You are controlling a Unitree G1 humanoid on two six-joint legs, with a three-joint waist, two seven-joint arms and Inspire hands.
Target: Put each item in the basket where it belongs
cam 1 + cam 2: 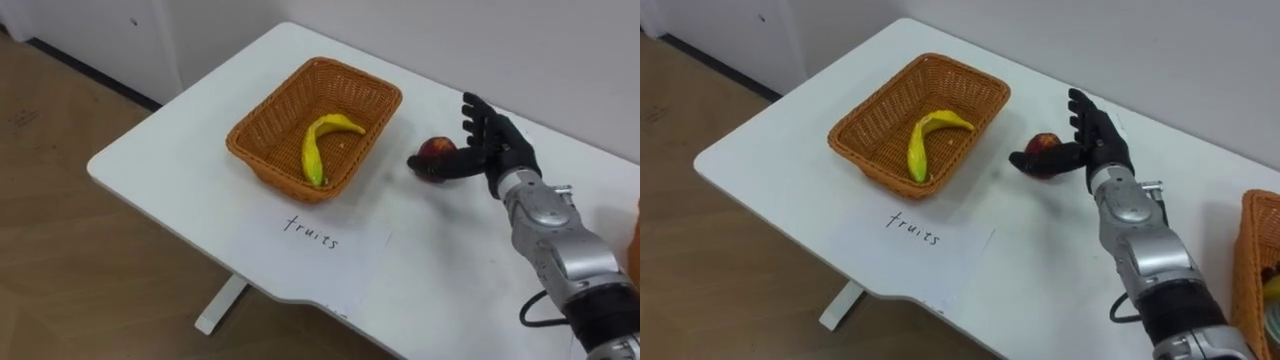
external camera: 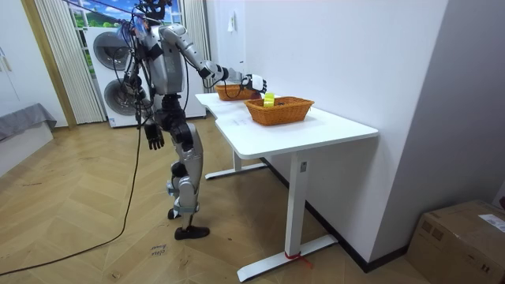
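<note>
Nearest you, the right hand (image 1: 497,150) comes in beside the fruit basket (image 1: 262,158), open, its thumb reaching out along the apple (image 1: 435,151) while its fingers stand straight up. The apple sits just off the basket's right wall, outside it; it rests on the table (image 1: 170,150). That wicker wall stands between the apple and the banana (image 1: 317,146), which lies alone inside the basket. A paper sheet (image 1: 335,250) with handwriting lies flat on the white tabletop in front of the basket, near the table's edge. Well to the right of the fruit basket, the right eye view catches the rim of a second basket (image 1: 1248,262). From the room view you see the robot standing on a wooden floor (image 2: 87,229) at the table's long side with its left hand (image 2: 155,139) hanging by its thigh, a washing machine (image 2: 117,75) behind it and a cardboard box (image 2: 461,237) against the wall.
</note>
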